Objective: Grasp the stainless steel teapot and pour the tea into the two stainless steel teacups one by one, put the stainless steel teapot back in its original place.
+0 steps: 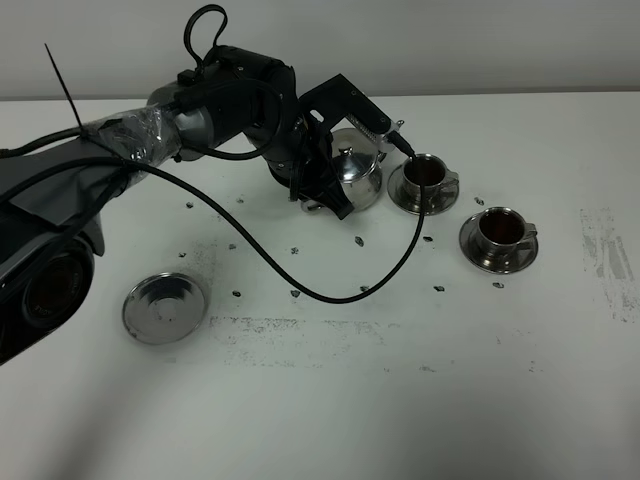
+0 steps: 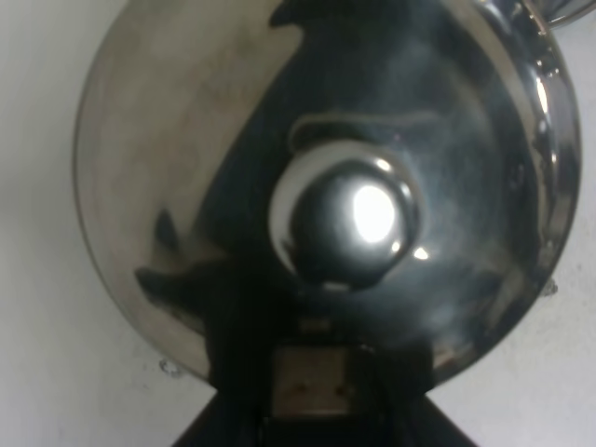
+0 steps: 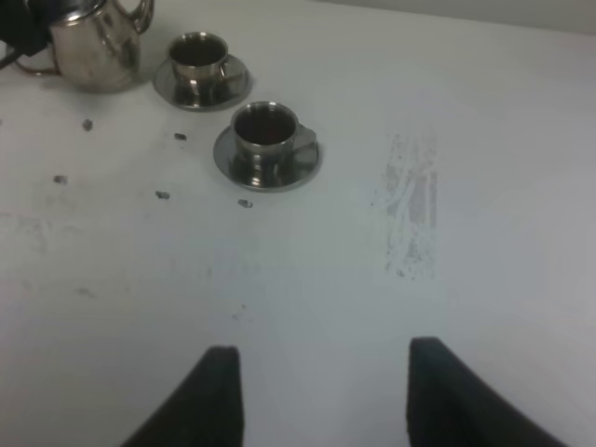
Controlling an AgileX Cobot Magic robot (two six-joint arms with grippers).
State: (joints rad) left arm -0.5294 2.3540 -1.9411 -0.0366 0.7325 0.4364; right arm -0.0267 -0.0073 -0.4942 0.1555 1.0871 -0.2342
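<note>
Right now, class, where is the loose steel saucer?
In the exterior high view, the empty saucer lies alone at the table's front left, far from both teacups.

The stainless steel teapot (image 1: 358,168) is a shiny, squat pot with a domed lid and a round knob (image 2: 352,222). It is about upright, with its thin spout (image 1: 400,142) pointing up beside the nearer cup. That first stainless steel teacup (image 1: 427,173) sits on its round saucer just beside the pot. The second teacup (image 1: 501,229), also on a saucer, stands near the first and holds dark brown tea (image 3: 264,126).
</note>
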